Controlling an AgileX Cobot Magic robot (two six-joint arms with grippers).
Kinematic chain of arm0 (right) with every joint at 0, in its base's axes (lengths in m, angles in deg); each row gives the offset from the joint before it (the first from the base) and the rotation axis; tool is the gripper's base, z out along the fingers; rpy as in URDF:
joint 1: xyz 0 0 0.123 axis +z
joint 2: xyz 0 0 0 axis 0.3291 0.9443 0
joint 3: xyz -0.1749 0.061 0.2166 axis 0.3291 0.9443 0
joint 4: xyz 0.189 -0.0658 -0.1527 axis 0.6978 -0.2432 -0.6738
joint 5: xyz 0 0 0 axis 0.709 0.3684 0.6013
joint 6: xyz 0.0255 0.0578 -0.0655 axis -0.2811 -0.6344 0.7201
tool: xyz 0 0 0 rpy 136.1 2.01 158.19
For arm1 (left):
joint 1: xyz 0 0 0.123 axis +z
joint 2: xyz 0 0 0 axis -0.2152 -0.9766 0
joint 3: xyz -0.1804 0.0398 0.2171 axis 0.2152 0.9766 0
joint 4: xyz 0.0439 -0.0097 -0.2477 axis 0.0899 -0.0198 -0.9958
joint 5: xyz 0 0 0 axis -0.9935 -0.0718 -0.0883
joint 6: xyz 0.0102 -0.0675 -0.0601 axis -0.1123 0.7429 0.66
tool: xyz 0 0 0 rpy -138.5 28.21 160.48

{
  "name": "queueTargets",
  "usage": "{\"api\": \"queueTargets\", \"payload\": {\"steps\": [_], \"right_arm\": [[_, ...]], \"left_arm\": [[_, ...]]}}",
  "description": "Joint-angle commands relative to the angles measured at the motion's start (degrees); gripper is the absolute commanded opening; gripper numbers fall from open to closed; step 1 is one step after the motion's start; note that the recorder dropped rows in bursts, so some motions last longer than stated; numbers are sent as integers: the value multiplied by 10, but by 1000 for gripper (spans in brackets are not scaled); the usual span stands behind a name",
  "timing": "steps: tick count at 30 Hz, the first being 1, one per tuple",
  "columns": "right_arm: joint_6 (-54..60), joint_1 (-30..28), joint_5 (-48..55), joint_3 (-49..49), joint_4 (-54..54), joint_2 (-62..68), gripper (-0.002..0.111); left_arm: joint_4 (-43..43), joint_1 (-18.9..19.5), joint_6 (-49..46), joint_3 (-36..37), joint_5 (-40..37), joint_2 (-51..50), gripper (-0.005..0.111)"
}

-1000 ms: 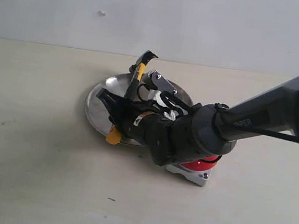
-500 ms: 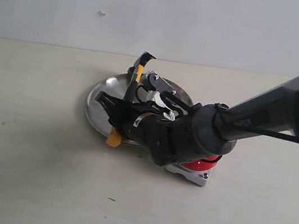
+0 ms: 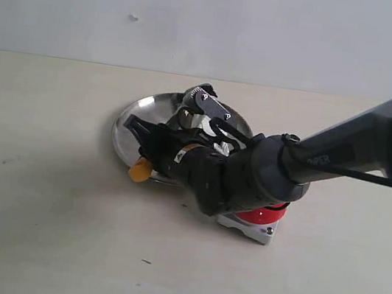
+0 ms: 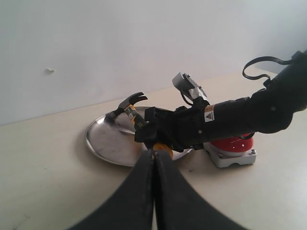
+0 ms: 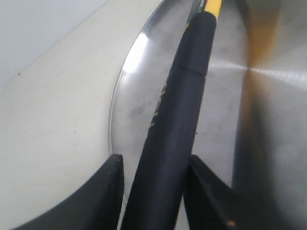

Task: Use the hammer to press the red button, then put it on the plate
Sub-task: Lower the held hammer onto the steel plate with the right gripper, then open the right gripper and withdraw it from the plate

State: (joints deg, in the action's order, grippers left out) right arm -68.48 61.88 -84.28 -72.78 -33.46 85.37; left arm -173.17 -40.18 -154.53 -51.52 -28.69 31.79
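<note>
The right gripper's [image 5: 154, 162] 2 matte black fingers [image 5: 114, 189] stand parted on either side of the hammer [image 5: 178, 103], with a thin sliver of bright metal showing between 1 finger and the handle, so it is straddled rather than clamped. The handle is a rounded bar of dull black rubber with a step partway along, a yellow neck band past it and a yellow butt at the plate's near rim; faint lettering runs along the rubber but is too blurred to read. The dark steel head with its curved claw sits over the plate's far side. The plate [image 3: 126, 125] is round, shallow, brushed silver metal with a raised, glinting rim. Just beside the plate, partly hidden behind the arm, is the red button [image 3: 265, 216], a glossy red dome on a square pale grey base with small screws at the corners. The right arm [image 3: 345, 148] is smooth dark grey; white letters on it look like "PIPER", and a small white label with a warning triangle [image 4: 209, 115] sits near the wrist. The left gripper [image 4: 154, 153], well back from the plate, has its 2 black fingers pressed together on nothing. The tabletop [image 3: 34, 226] is pale, matte beige.
</note>
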Motion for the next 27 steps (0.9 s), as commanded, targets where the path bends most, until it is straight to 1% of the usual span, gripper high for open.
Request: {"api": "queueTargets", "payload": {"steps": [1,6,8,11,12,16,22,27], "right_arm": [[16,0,-30,-7,-14,-9,39],[16,0,-12,-7,-16,-9,40],[17,0,-2,-7,-17,-9,44],[22,0,0,-7,-17,-9,55],[22,0,0,-7,-16,-9,57],[21,0,14,-7,-12,-11,57],[33,0,112,-27,3,-25,56],[34,0,152,-30,3,-60,56]], "left_arm": [[-3,0,0,4,0,3,0],[-3,0,0,4,0,3,0],[-3,0,0,4,0,3,0],[-3,0,0,4,0,3,0],[-3,0,0,4,0,3,0],[-3,0,0,4,0,3,0],[-3,0,0,4,0,3,0],[-3,0,0,4,0,3,0]]}}
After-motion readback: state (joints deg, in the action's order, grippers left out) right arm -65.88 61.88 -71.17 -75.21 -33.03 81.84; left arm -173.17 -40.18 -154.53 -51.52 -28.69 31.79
